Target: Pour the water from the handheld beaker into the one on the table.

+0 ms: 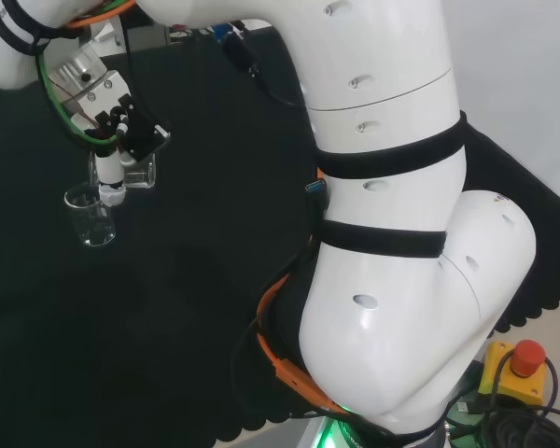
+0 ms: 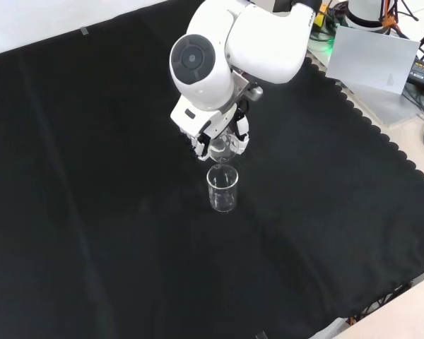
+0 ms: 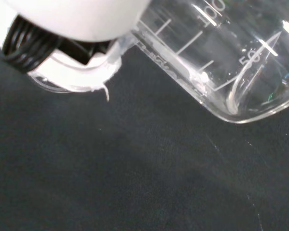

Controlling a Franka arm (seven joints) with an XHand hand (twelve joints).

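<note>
Gripping a tilted beaker (image 3: 221, 67), the hand (image 2: 219, 138) hovers over another beaker (image 2: 222, 188).

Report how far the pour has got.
Done: the black and white hand holds the clear glass beaker, tipped well over, right above the upright clear beaker on the black cloth. In hand: the pour itself; whether water is running, I cannot tell. Left: emptying it and righting the held beaker.

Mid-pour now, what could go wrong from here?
The held beaker is tilted steeply in the hand, and its lip seems to sit near the rim of the table beaker, so water may spill onto the black cloth. Lowering further might knock the clear table beaker over.
</note>
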